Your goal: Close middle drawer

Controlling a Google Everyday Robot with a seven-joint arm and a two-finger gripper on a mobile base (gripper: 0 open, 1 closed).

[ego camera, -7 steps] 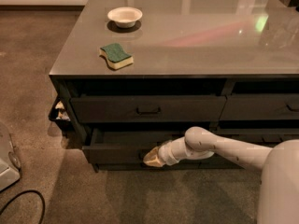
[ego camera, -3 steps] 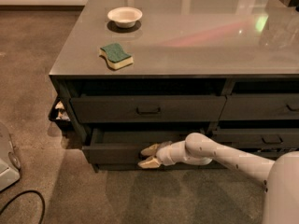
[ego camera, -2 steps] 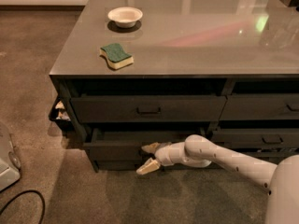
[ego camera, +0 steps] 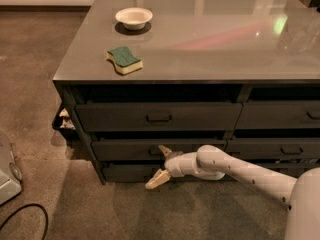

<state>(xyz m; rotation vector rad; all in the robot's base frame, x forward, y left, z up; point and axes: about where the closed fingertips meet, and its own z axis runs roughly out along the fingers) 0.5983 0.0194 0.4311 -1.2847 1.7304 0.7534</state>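
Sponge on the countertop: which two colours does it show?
Sponge: green top, pale yellow base; camera view. End effector, open, at the middle drawer front.

Dark charcoal middle drawer [ego camera: 125,150] sits level and nearly pushed in, the gripper [ego camera: 161,165] spread wide at its central handle.

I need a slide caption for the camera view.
Gripper, fingers spread, at the middle drawer; sponge and bowl on top.

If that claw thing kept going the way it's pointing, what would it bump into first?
Likely the middle drawer: the open gripper sits right at its front, pointing left and slightly toward it. Depth is unclear, so it may just skim past.
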